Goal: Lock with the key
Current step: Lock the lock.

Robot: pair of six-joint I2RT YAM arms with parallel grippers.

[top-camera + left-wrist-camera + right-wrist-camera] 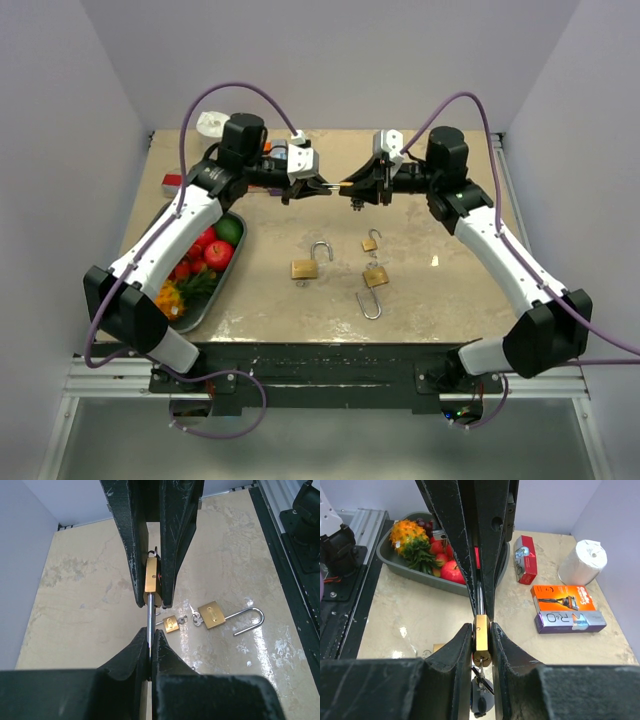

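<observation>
A brass padlock (341,186) is held in the air between my two grippers at the far middle of the table. My right gripper (481,626) is shut on the brass body (481,635). A key (481,672) sits in the keyhole with a ring and a grey fob hanging below. My left gripper (150,632) is shut on the silver shackle (149,617), which runs into the body (151,582). In the top view the left gripper (318,187) and the right gripper (352,187) meet tip to tip.
Three more brass padlocks lie on the table: one with an open shackle (305,266), a small one (371,241), one with a long shackle (375,277). A fruit tray (234,262) is at left. A red box (525,559), a razor box (567,607) and a paper roll (582,562) lie beyond.
</observation>
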